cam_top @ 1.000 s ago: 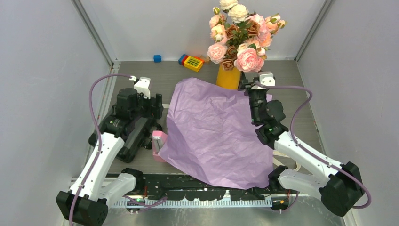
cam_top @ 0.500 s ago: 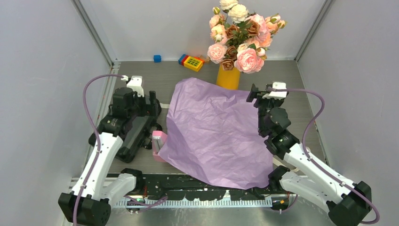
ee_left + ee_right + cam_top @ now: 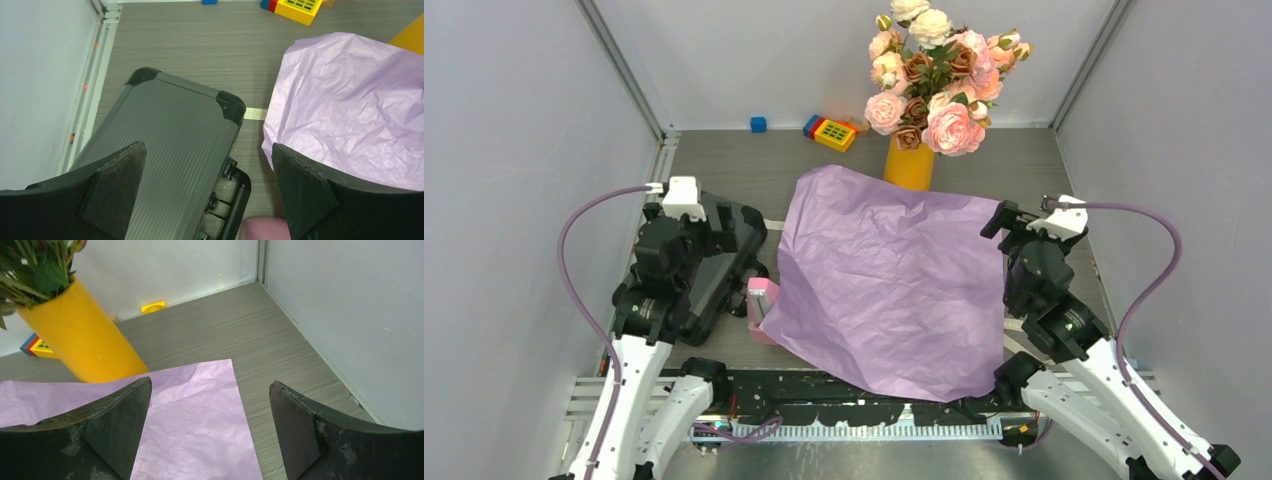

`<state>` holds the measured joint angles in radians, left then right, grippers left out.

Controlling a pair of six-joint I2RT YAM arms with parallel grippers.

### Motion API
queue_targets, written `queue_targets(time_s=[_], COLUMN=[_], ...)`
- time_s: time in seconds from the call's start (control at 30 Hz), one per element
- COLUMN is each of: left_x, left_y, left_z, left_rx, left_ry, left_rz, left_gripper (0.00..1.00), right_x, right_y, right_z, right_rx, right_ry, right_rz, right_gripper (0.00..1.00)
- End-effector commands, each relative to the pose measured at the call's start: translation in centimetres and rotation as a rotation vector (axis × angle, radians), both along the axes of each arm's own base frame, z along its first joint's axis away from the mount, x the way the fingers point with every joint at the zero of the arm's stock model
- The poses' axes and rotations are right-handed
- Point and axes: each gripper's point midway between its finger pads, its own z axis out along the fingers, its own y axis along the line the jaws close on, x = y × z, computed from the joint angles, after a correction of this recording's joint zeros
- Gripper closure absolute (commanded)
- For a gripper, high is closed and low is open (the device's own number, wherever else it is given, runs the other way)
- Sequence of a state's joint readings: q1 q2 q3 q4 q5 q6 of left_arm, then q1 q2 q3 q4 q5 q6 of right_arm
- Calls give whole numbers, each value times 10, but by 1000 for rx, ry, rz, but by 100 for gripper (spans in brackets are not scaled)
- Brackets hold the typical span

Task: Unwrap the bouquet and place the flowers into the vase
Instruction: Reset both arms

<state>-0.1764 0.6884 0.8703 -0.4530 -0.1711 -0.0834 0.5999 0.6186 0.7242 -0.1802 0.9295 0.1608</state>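
**Both grippers empty, flowers in the vase**

The right gripper (image 3: pixel 210 387) was spread wide, holding nothing, above the far right corner of the paper (image 3: pixel 884 285). The left gripper (image 3: pixel 207 155) gaped likewise over a black case (image 3: pixel 165 130). The flowers (image 3: pixel 919 70) stood in the vase (image 3: pixel 910 165), at the sheet's far edge. Any retreat seemed best made high, snagging no paper and leaving the vase unbumped.

Both arms are white tubes with chunky black joints, left arm (image 3: pixel 624 382) and right arm (image 3: pixel 1124 385) the same. A mauve cable (image 3: pixel 1171 228) loops off each wrist next to a white block (image 3: pixel 680 193). The right end effector (image 3: pixel 210 385) has wide black fingers (image 3: pixel 112 432), pretty scuffed with grey marks.
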Motion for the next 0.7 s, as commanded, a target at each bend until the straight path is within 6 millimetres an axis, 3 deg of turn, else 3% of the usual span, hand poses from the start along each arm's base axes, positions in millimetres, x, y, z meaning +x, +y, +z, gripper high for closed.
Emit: queue_targets(time_s=[0.0, 0.67], left_x=[4, 2], left_y=[9, 8], left_z=[18, 19], left_rx=[16, 9], left_ry=[-80, -82], left_rz=[40, 39], left_gripper=[0, 0], right_x=[-10, -8], right_y=[-11, -9], right_z=[11, 8], right_rx=[46, 32], right_ry=[-37, -36], right_rz=[-33, -29], right_gripper=[7, 6])
